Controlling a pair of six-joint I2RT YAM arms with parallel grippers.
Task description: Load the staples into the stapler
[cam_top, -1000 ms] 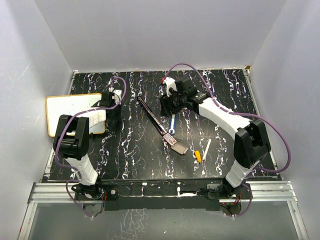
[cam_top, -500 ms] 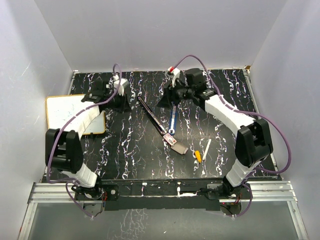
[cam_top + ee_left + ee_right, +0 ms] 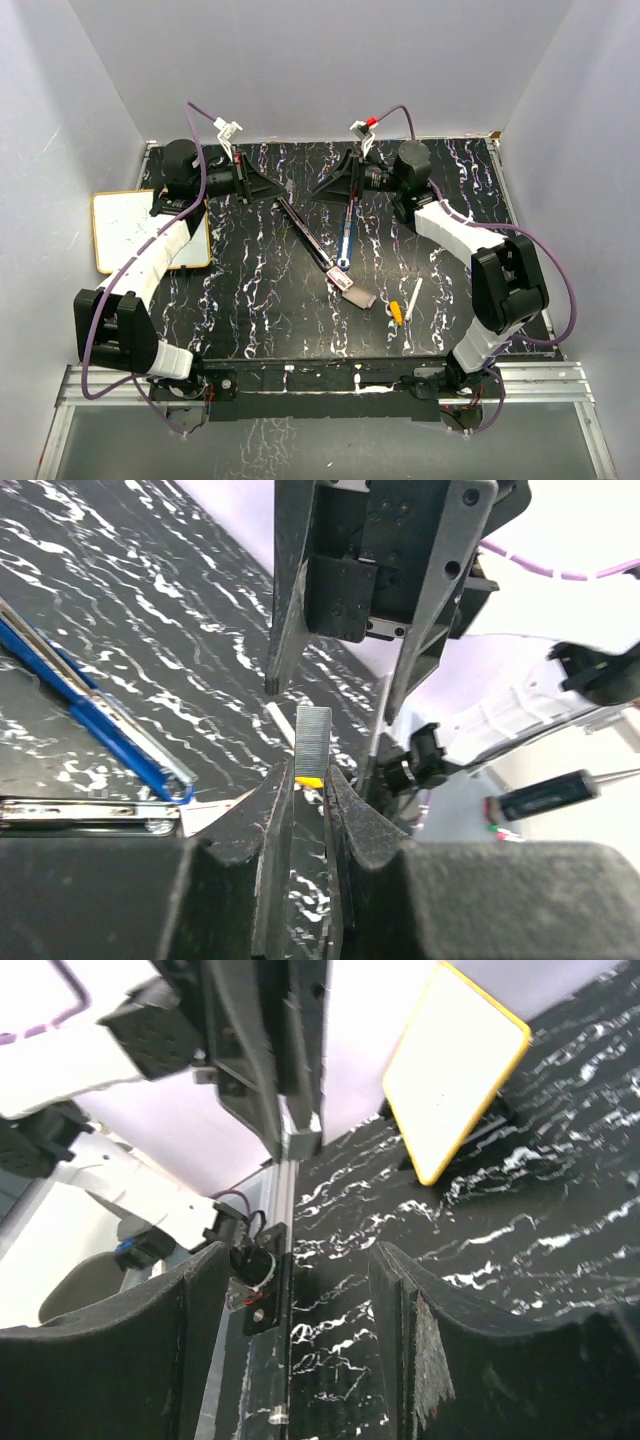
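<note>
Both arms have swung up, tip to tip. The left gripper (image 3: 312,780) pinches what looks like a staple strip (image 3: 313,735); the right gripper (image 3: 300,1260) has widened, handover likely.

A black tabletop (image 3: 250,300) veined with white marbling fills the floor of a plain, pale-walled enclosure (image 3: 320,70). At its left edge lies a yellow-framed whiteboard (image 3: 125,225) bearing faint scribbles, its outer side reaching past the dark surface. A white pen (image 3: 413,295) with a yellow object beside it rests on the right half, nearer the front, well apart from the board. A bare aluminium rail (image 3: 320,385) runs along the near edge.
</note>
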